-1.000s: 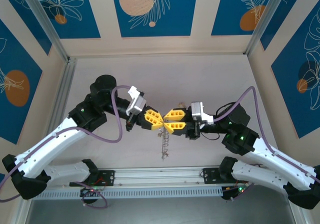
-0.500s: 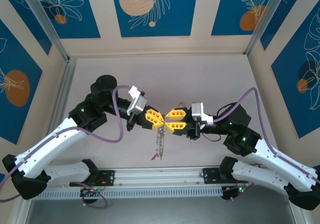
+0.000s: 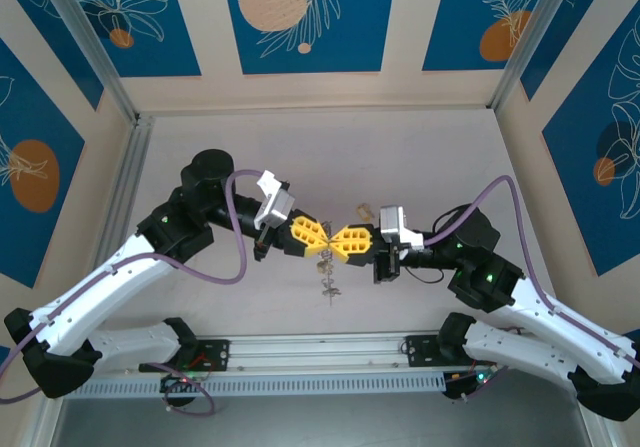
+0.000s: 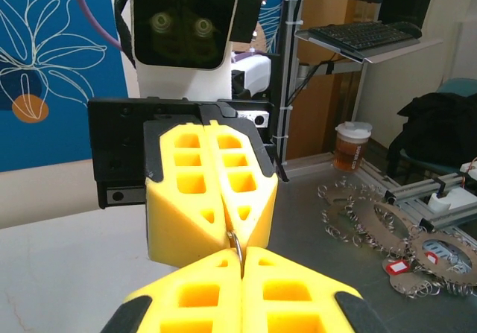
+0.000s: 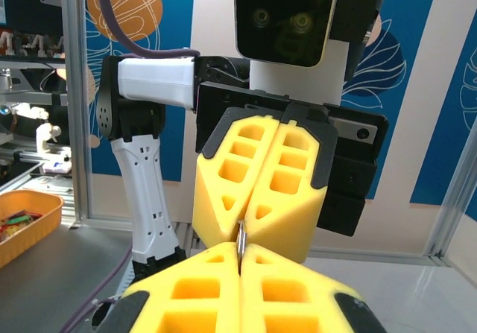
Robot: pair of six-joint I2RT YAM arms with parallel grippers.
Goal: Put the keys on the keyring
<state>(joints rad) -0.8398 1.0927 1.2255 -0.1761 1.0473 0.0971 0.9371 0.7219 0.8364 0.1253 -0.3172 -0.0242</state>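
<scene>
two yellow-fingered robot arms meet tip to tip above a pale table (image 3: 420, 157). the left end effector (image 3: 321, 244) and the right end effector (image 3: 338, 245) each have their fingers pressed together, pinching a thin sliver of wire that looks like the keyring (image 4: 234, 240). the keys (image 3: 329, 287) dangle in a bunch just below the keyring, so some seem already threaded. whether more are left to add, or whether the ring is fastened, cannot be told.

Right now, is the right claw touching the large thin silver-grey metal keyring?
Touching. The right wrist view shows the right claw shut, with the keyring's thin metal edge pinched in its seam.
</scene>
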